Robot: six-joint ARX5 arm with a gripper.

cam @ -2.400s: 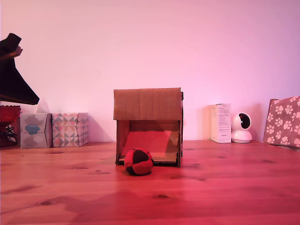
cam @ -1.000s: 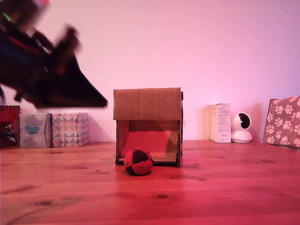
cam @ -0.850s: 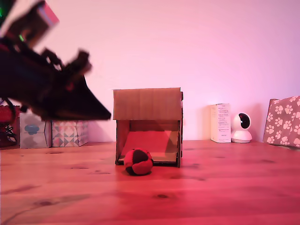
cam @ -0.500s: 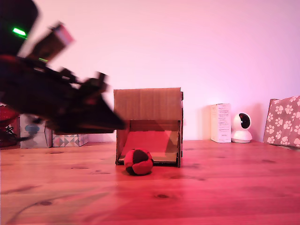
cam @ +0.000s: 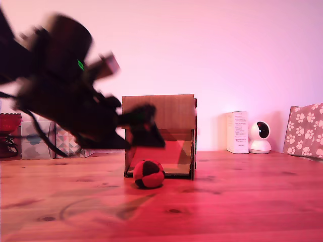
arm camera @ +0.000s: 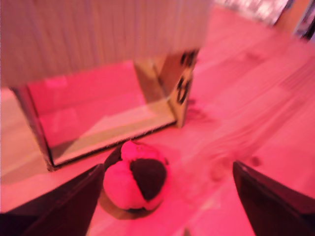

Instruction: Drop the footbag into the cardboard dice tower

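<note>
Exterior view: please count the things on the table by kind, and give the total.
Ball: 1
Cardboard tower: 1
Tissue boxes: 2
White carton: 1
White camera: 1
Paw-print box: 1
Red item at the left edge: 1
Total: 8

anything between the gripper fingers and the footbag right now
No. In the wrist view the fingers sit spread either side of the footbag, with only bare wooden table between them.

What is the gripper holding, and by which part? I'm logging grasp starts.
Nothing. The gripper is open, its fingers spread apart, and the footbag lies untouched on the table.
</note>
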